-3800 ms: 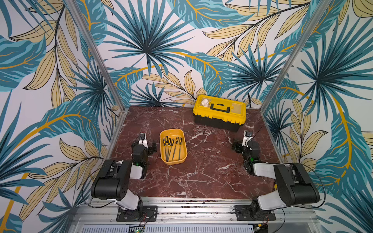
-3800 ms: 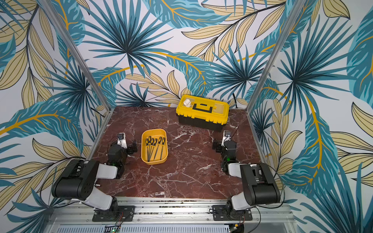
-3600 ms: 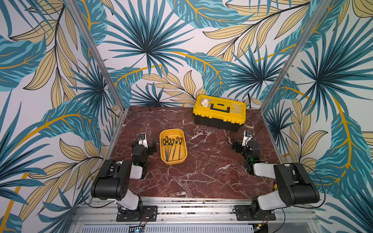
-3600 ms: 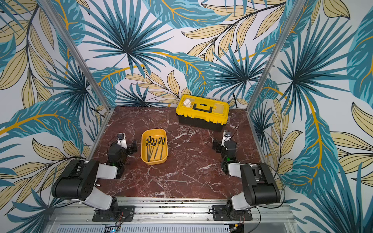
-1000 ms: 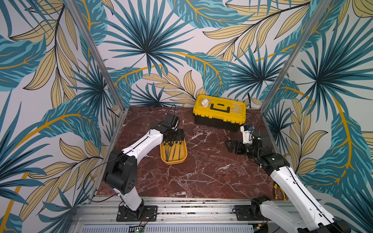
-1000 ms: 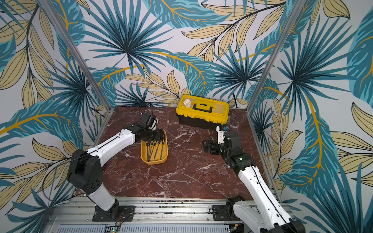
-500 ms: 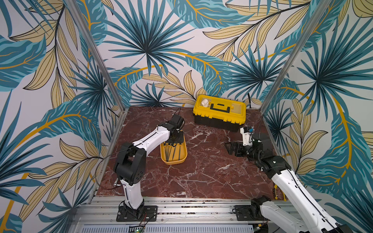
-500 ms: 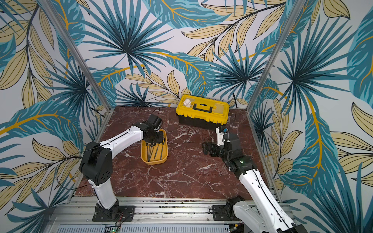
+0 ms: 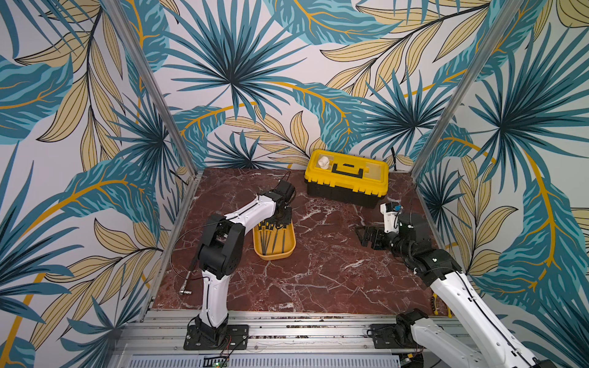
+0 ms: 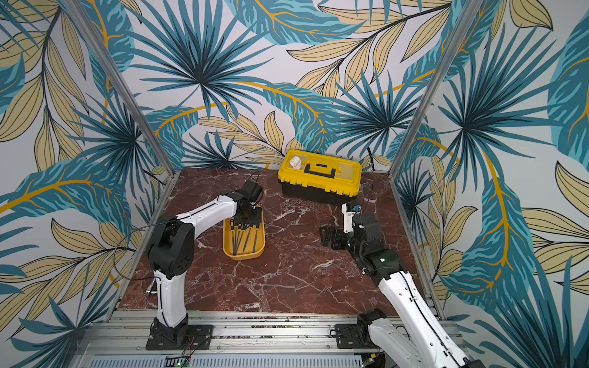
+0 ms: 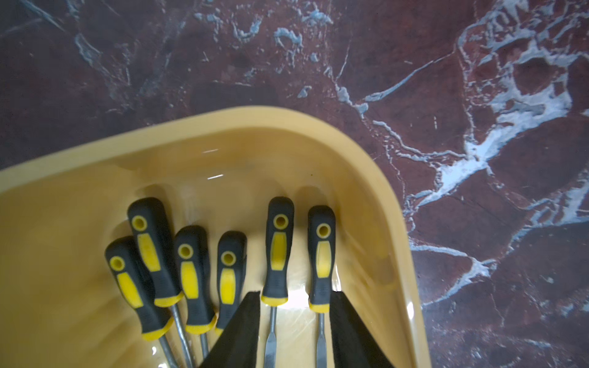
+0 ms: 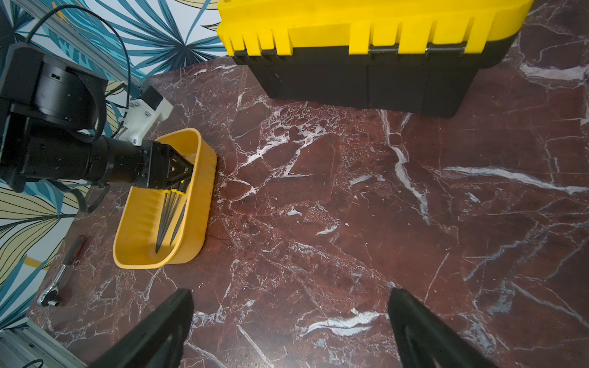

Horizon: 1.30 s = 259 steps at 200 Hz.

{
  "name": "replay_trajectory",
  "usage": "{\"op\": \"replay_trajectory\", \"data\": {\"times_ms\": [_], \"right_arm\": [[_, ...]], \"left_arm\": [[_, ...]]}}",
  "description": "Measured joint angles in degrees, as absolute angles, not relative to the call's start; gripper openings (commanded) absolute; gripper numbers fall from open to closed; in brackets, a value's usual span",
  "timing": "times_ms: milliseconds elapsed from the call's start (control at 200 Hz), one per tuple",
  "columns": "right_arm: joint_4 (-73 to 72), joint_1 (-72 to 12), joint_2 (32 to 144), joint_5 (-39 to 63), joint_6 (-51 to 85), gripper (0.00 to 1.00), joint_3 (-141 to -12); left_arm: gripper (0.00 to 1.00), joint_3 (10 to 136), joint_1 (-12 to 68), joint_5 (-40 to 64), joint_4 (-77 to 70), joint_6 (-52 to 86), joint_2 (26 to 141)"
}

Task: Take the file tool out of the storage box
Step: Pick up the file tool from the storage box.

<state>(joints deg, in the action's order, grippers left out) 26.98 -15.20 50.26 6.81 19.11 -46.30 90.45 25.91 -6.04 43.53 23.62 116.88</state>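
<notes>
Your left tool reaches into the yellow box, narrowed around two files at their handle ends; whether it grips them, you cannot tell. Your right tool hangs wide over the counter, well apart from the box.

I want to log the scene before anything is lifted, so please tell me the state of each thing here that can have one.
file tools: six, lying in the storage box.
storage box: upright, no lid.
left hand: partly closed astride two file tools; grip unclear.
right hand: wide open, empty.
toolbox: lid shut.
ratchet: lying flat, untouched.
</notes>
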Motion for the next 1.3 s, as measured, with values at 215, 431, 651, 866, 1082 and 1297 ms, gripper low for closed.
{"op": "replay_trajectory", "data": {"times_ms": [215, 431, 651, 866, 1082, 1297], "right_arm": [[27.03, -15.51, 50.13, 6.39, 19.51, 0.99, -45.58], [27.03, -15.92, 50.19, 5.98, 19.55, 0.99, -45.58], [27.03, -16.12, 50.78, 5.78, 19.55, 0.99, -45.58], [27.05, -16.12, 51.46, 5.78, 19.53, 0.99, -45.58], [27.07, -16.19, 51.68, 5.61, 19.51, 0.99, -45.60], [27.09, -16.21, 51.88, 5.61, 19.51, 1.00, -45.60]], "left_arm": [[0.36, 91.59, 24.64, -6.04, 43.48, 23.40, 119.17], [0.32, 92.14, 23.92, -6.02, 43.33, 22.83, 120.46], [0.30, 93.71, 23.77, -5.98, 43.11, 22.33, 121.43], [0.28, 94.74, 23.77, -5.87, 42.98, 22.26, 123.17], [0.23, 96.16, 23.73, -5.74, 43.07, 22.04, 124.88], [0.17, 96.53, 23.73, -5.80, 43.05, 21.93, 125.05]]}}
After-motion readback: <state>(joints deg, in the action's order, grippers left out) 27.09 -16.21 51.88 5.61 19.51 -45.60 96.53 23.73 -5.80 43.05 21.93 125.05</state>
